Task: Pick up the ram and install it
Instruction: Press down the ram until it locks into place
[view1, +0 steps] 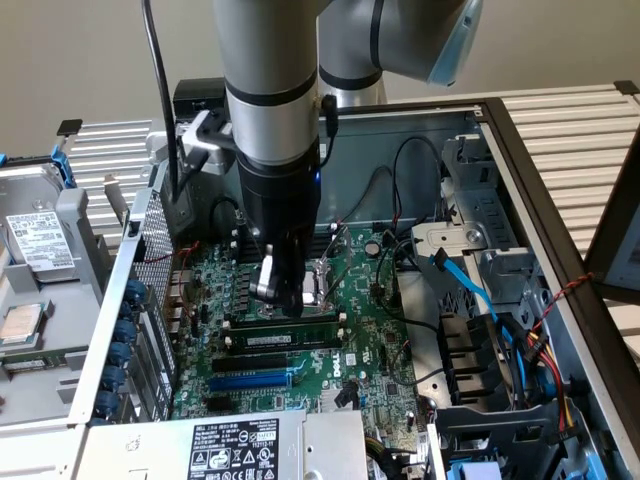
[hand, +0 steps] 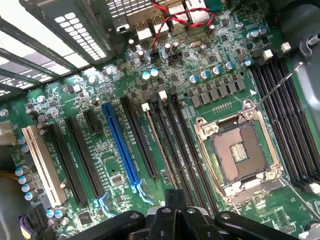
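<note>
Gripper (view1: 283, 290): jaws closed narrow, empty, low over the motherboard (view1: 375, 340) beside the processor socket (hand: 241, 151). Ram (view1: 290, 341): seated flat in a black slot just below the gripper, its far end partly hidden by the fingers. Blue slot (hand: 120, 142): nearby, bare.

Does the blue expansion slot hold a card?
No, the blue expansion slot stands empty on the motherboard, its channel bare end to end.
</note>
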